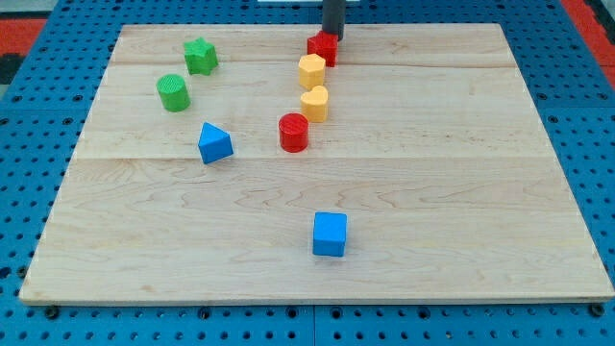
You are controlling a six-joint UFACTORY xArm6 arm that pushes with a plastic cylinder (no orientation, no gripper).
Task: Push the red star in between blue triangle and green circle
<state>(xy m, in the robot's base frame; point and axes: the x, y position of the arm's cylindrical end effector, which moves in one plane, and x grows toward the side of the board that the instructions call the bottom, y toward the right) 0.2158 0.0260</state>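
Observation:
The red star (322, 47) sits near the view's top centre, touching the upper edge of a yellow hexagon block (311, 70). My tip (332, 37) is right behind the star, at its upper right, touching it. The blue triangle (214, 143) lies at the left centre. The green circle (174, 92) is above and left of the triangle, with a gap between them.
A green star (200, 56) lies above the green circle. A yellow heart-shaped block (314, 103) and a red cylinder (293, 133) stand below the yellow hexagon. A blue cube (330, 234) is at the bottom centre. The wooden board (461, 192) rests on a blue pegboard.

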